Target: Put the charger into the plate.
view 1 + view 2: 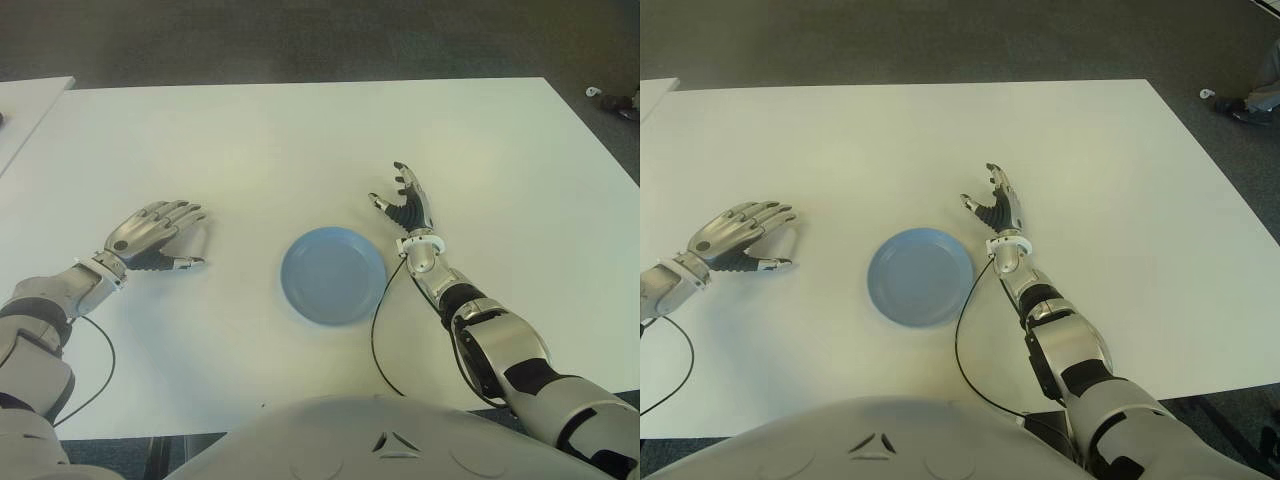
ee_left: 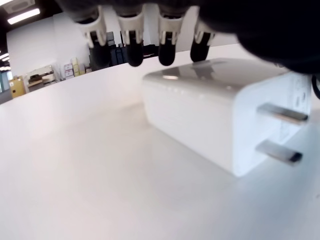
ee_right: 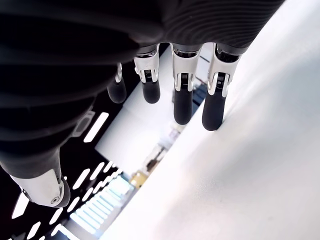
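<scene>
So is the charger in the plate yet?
Not yet. The blue plate holds nothing. The white charger lies on the table under the left hand, whose fingers hover over it without gripping. The right hand is open beside the plate. Grabbing, carrying and dropping remain.

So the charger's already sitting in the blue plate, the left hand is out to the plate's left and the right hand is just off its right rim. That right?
Not quite: the blue plate holds nothing. The left wrist view shows the white charger lying on the table under the left hand, whose fingers arch over it without closing. The rest stands: the left hand is out to the plate's left and the right hand, open, is off its right rim.
</scene>
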### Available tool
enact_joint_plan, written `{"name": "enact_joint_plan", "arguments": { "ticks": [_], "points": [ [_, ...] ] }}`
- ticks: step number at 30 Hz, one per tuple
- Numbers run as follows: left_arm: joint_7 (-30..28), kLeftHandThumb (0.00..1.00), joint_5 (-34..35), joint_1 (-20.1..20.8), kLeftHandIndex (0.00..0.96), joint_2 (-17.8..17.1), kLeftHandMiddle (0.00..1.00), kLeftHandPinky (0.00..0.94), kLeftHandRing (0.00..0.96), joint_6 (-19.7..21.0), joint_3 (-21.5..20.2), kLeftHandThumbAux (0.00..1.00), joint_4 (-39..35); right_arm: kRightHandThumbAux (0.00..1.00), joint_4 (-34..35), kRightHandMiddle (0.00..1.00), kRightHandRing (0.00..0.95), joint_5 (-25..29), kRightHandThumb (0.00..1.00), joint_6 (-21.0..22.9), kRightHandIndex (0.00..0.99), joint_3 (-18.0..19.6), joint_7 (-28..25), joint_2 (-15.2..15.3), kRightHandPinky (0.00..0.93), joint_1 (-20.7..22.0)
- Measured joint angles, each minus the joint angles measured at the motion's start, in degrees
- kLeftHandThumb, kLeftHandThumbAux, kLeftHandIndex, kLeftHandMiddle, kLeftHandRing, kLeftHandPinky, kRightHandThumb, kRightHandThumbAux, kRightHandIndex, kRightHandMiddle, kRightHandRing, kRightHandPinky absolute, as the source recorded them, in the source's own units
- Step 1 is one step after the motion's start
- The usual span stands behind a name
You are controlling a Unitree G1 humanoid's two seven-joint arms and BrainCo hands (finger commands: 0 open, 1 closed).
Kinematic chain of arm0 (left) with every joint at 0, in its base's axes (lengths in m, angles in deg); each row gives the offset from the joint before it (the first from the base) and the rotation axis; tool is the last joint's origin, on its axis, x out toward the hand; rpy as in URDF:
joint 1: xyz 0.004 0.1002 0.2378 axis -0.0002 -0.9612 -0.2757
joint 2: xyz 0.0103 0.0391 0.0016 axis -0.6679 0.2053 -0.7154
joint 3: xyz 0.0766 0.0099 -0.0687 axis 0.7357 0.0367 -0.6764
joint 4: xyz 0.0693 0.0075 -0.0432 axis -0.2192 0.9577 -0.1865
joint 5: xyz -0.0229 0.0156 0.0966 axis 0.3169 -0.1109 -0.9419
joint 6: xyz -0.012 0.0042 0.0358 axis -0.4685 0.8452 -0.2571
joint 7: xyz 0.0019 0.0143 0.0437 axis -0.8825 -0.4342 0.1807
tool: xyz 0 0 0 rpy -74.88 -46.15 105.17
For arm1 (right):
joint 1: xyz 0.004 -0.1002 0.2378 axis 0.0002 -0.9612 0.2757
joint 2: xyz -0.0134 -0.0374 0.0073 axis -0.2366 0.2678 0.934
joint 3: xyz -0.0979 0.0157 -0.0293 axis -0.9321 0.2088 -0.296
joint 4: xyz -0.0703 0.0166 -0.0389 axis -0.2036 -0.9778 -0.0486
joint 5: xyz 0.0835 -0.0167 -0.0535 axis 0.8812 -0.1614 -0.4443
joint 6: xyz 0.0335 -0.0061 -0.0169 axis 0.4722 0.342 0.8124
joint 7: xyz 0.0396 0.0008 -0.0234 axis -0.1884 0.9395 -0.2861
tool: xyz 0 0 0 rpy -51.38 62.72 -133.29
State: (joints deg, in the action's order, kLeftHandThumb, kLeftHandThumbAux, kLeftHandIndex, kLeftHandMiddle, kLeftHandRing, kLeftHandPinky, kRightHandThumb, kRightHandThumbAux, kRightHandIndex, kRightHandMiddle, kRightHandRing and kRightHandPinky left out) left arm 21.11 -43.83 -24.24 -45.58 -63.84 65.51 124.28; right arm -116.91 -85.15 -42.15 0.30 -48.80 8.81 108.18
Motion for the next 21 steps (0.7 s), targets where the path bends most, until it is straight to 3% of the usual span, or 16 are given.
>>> {"name": "enact_joint_plan", "arguments": {
  "ticks": [21],
  "points": [
    [0.1, 0.274, -0.1, 0.0, 0.000, -2.5, 0.000, 0.000, 0.000, -0.5, 0.9, 0.111, -2.8, 0.585, -0.1, 0.000, 0.173, -0.1, 0.095, 0.0, 0.000, -0.3, 0.0, 0.3, 0.292, 0.0]
  ]
}}
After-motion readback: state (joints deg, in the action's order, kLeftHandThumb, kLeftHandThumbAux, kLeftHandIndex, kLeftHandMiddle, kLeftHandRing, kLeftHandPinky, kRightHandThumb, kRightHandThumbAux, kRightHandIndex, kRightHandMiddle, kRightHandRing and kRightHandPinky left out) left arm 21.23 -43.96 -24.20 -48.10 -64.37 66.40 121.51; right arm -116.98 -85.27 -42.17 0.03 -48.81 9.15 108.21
